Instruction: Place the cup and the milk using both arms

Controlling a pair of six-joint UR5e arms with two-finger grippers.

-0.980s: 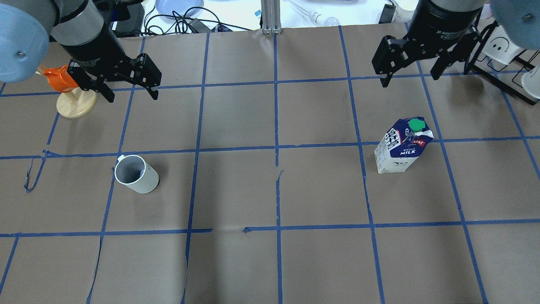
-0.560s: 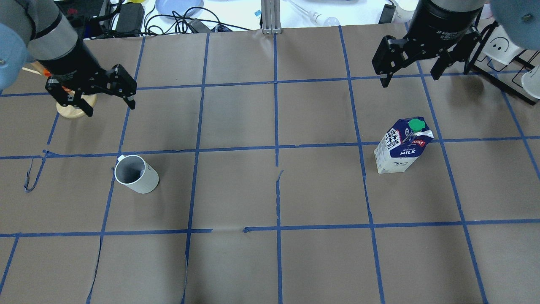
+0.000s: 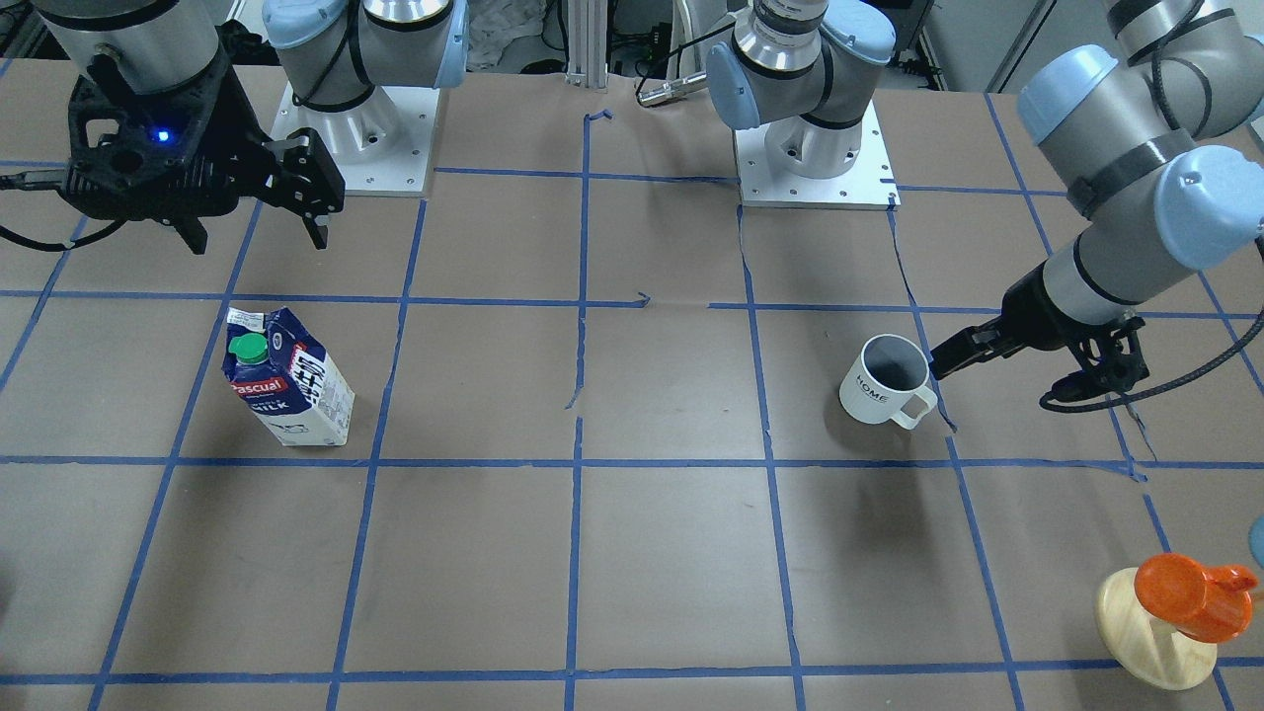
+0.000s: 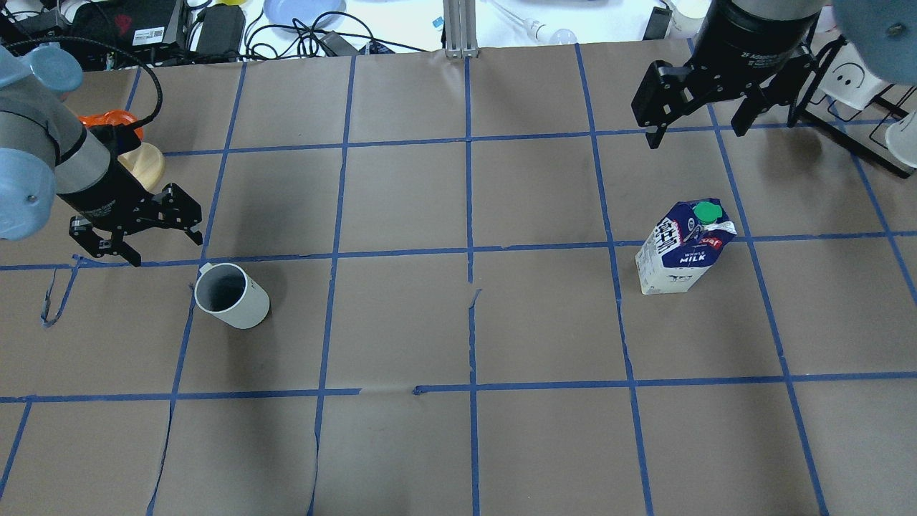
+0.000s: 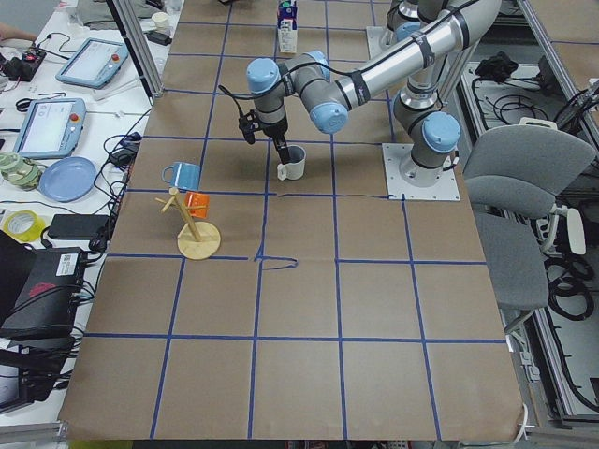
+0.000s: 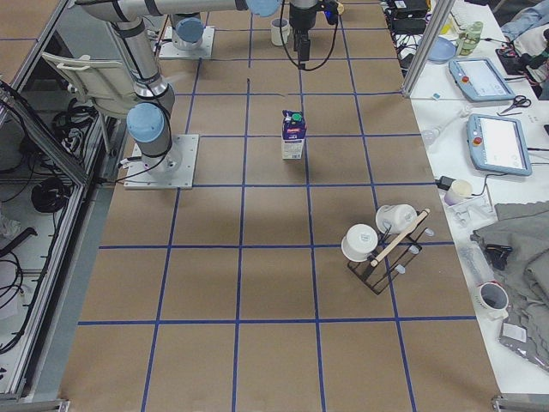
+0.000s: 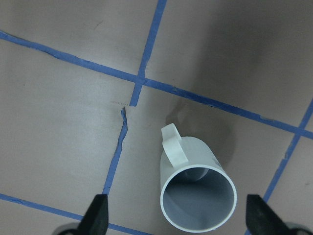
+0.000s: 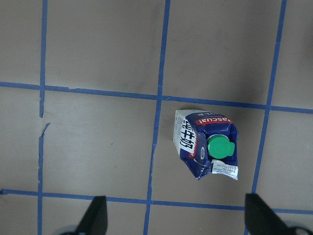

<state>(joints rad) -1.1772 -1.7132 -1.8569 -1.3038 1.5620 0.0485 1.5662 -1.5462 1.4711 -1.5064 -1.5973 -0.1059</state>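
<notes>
Lining up on the cup (image 4: pixel 231 295) is my job now. It stands upright on the brown paper (image 4: pixel 401 201) in the left half of the table, its handle (image 7: pixel 173 144) pointing toward the left gripper (image 4: pixel 165 247), which hovers just beside it with jaws wide apart and nothing in them. In the wrist view the cup sits right of centre between the fingertips (image 7: pixel 98 218), so I judge I should slide across until the rim is centred. Then I lower with a finger on either side of the body, clear of the handle, so closing doesn't spin or tip it. The milk (image 4: pixel 684 247) stands upright on the right half, and the right gripper (image 4: pixel 695 136) hangs beyond it, well apart, likewise wide open and empty.
</notes>
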